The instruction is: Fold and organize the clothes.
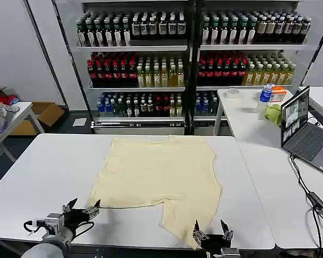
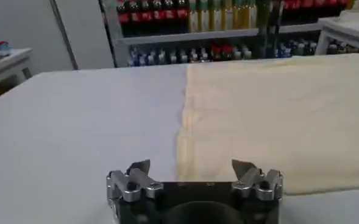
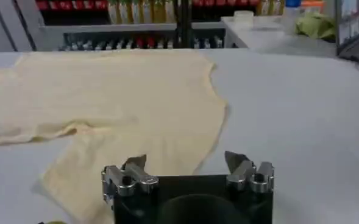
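Cream-yellow and thin, the garment [image 1: 157,180] lies spread on the white table [image 1: 48,177], mostly flat with soft wrinkles; its far edge sits close to the table's far edge, and a narrower flap reaches toward the near edge. Bare tabletop stretches wide on both sides. The left gripper [image 1: 82,207] hovers at the cloth's near left corner, fingers spread apart. The right gripper [image 1: 210,230] sits just beside the near flap's tip, fingers likewise spread, pinching nothing.
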Available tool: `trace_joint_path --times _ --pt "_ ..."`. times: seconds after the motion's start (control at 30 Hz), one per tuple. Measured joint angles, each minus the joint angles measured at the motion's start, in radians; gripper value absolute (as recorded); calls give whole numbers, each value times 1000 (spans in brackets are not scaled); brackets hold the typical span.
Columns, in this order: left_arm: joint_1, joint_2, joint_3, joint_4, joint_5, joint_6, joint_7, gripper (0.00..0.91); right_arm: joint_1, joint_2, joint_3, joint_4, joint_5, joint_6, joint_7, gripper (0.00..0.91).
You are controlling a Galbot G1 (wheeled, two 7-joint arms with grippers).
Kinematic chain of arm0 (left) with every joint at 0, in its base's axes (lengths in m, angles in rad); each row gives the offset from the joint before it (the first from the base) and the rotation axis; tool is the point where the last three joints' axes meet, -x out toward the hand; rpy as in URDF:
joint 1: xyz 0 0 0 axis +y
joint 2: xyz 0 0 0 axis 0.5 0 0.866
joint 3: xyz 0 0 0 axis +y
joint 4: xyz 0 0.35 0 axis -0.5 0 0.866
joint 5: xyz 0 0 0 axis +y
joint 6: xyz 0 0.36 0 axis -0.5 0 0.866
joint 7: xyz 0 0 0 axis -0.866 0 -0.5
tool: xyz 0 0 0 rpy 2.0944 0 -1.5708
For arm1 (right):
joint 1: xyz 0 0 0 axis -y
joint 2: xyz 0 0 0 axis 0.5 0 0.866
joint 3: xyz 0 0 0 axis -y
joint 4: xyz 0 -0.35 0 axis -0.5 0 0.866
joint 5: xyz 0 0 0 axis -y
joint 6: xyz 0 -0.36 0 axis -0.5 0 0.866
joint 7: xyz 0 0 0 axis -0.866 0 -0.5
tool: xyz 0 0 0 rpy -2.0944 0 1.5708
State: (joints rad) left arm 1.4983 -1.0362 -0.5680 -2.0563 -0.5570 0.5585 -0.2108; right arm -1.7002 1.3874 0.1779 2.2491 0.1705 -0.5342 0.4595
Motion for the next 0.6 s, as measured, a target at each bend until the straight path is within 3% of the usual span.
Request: trace_joint_path --times 0.07,0.1,0.2,0.23,0.27,0.33,0.4,0.43,0.6 --pt "-7 5 2 6 -15 3 0 897 1 5 -7 -7 0 -1 3 907" --pt "-9 6 4 7 -20 4 0 806 1 7 -9 -10 0 -2 3 907" --pt "-15 7 9 13 -32 7 2 312 4 12 -19 -20 3 -3 5 907" --pt "-19 8 12 16 -36 9 3 10 4 13 -21 -22 4 -3 5 766" --pt "-22 9 14 19 -38 9 4 10 5 14 -22 -24 6 -4 6 715" --pt "-28 10 18 25 -44 10 4 10 5 14 -25 -28 9 -4 6 433" --pt "-33 10 21 30 -48 12 5 10 5 12 -26 -31 11 -4 6 312" --pt "-34 11 23 32 -50 12 5 10 5 12 -26 -31 12 -4 6 202" --pt "-31 12 27 35 -56 13 14 10 5 11 -29 -35 13 -3 6 101"
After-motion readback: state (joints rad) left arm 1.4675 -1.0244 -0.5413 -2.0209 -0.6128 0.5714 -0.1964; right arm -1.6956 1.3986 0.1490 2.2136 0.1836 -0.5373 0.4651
